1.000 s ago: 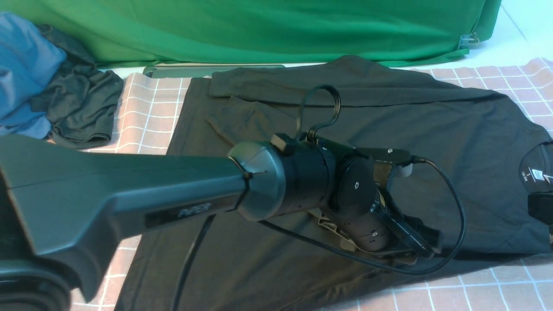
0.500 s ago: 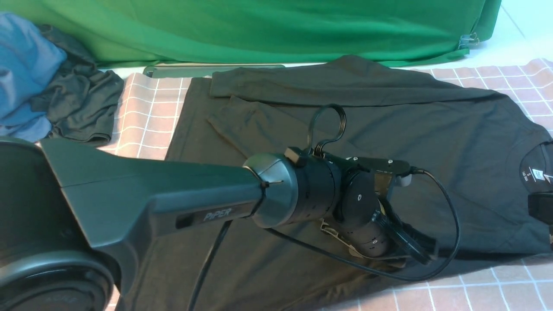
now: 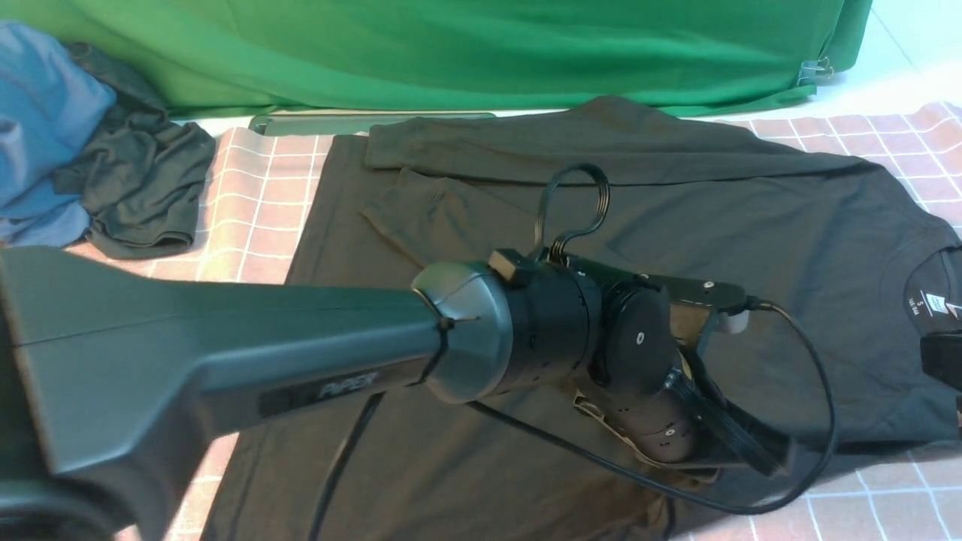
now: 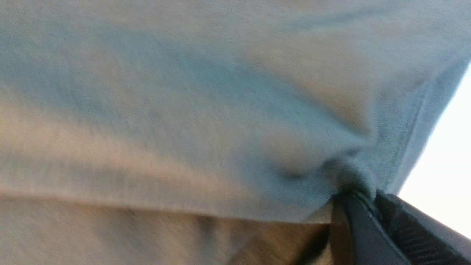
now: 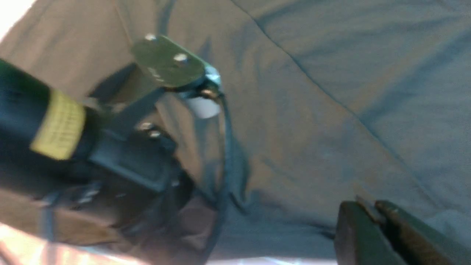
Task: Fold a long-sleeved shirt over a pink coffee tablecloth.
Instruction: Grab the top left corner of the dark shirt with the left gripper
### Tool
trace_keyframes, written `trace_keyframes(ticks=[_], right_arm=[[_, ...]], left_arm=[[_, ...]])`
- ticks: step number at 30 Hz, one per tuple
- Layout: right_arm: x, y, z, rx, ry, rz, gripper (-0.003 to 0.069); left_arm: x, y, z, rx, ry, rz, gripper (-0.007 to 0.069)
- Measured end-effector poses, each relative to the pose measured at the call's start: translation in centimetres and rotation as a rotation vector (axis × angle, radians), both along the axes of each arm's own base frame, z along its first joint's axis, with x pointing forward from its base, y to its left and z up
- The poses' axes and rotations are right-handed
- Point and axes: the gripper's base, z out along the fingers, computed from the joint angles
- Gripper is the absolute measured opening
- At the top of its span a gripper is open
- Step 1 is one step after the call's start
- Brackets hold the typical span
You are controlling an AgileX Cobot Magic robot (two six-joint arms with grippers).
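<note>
The black long-sleeved shirt (image 3: 676,225) lies spread on the pink coffee tablecloth (image 3: 255,203), collar toward the right, one sleeve folded across its far side. My left arm reaches over it. The left gripper (image 3: 759,454) sits at the shirt's near edge. In the left wrist view the left gripper (image 4: 368,195) is shut on a bunched pinch of shirt fabric (image 4: 184,110) beside the hem. The right gripper (image 5: 371,206) hovers over the shirt with its jaws together, and I see nothing gripped. Only its dark body (image 3: 943,361) shows at the front view's right edge, beside the collar.
A green cloth (image 3: 451,52) hangs along the back. A blue garment (image 3: 37,128) and a small dark garment (image 3: 135,188) are heaped at the far left. The left arm's black cable (image 3: 815,421) loops over the shirt. The right wrist view also shows the left wrist (image 5: 110,154).
The left gripper has closed on the shirt's near edge. The left wrist has shifted slightly to the right with the fabric bunching at its jaws. The right gripper has stayed put.
</note>
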Motion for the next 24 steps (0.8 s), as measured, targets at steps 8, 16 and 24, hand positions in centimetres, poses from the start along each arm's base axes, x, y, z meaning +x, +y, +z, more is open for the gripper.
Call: trace_keyframes(ticks=[8,16,24], right_arm=[[0.2,-1.0,-0.1,-0.080,-0.004,-0.077,0.0091],[-0.2,-2.0,-0.7,-0.161,0.067,-0.161,0.0091],[-0.2,-2.1,-0.7,-0.157,0.073,-0.173,0.0091]], left_arm=[[-3.4,-1.4,0.9,0.000,0.060,-0.078,0.0031],[-5.5,-2.1,0.7,0.030,0.107,-0.123,0.0031],[-6.1,-2.4,0.8,0.019,0.147,-0.117,0.0036]])
